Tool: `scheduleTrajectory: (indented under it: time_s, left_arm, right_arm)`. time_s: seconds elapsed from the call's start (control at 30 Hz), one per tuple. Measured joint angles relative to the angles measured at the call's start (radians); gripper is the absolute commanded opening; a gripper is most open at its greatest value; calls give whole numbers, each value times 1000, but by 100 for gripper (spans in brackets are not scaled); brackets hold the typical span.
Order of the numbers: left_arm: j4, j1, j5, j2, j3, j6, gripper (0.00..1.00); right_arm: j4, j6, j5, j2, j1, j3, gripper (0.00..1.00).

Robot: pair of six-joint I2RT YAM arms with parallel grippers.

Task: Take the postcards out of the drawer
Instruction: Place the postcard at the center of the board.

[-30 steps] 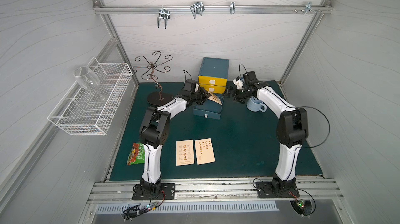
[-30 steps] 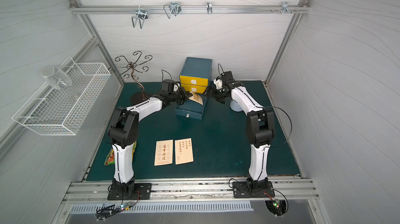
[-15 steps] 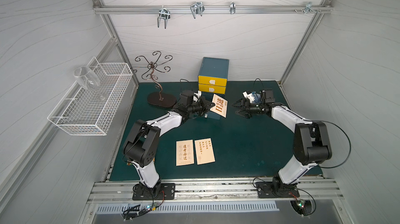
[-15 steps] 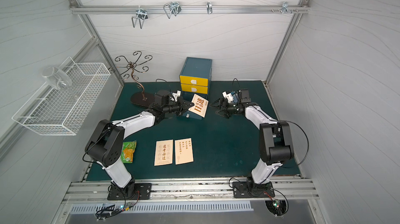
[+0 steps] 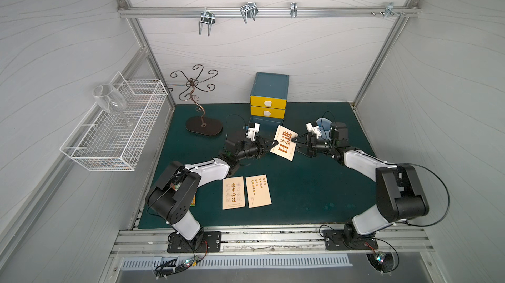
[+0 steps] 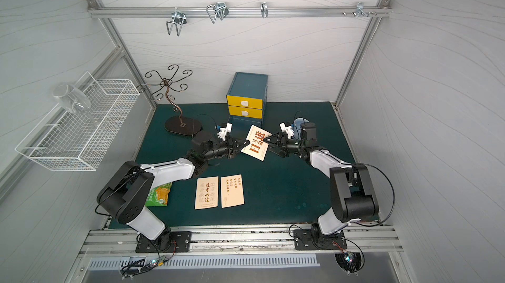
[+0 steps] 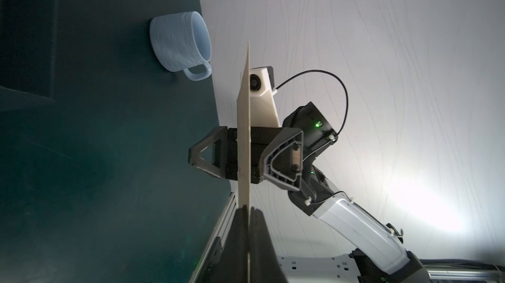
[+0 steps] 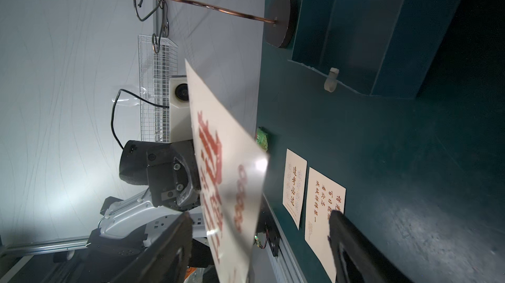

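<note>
**Foreground.** Two postcards lie flat and face up on the green mat (image 5: 314, 186) between the arm bases, side by side with a narrow gap. They are the flat postcard nearer the left arm (image 5: 233, 193) and the flat postcard nearer the right arm (image 5: 258, 191). A green-and-orange snack packet (image 6: 159, 194) lies on the mat beside the left arm and is partly hidden by it.

**Middle ground.** The third postcard (image 5: 284, 146), printed with large bold characters, is held tilted above the mat, between the two grippers. The left gripper (image 5: 274, 143) is clamped on one edge of it. The right gripper (image 5: 295, 145) meets the opposite edge with its jaws spread wide. In the wrist views, one of its fingers (image 8: 175, 243) stands to each side of the card.

**Background.** The bottom drawer (image 5: 263, 124) stands pulled out just behind the held card. Above it, the blue cabinet (image 5: 270, 84) shows two yellow drawer fronts pushed in. A pale blue mug (image 7: 180, 43) stands behind the right gripper. A scrolled metal stand (image 5: 203, 125) stands toward the left wall. On that wall hangs a wire basket (image 5: 114, 136), with a wine glass (image 5: 109, 101) leaning in it. A rail with hooks (image 5: 267, 12) crosses the back wall.
</note>
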Motion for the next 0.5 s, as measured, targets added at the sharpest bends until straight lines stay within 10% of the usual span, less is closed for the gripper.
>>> scheduleTrajectory:
  time_s: [0.5]
  left_arm:
    - [148,-37,-54,59,-33,-67,0]
  right_arm:
    - [764,466,60,156,18,-150,25]
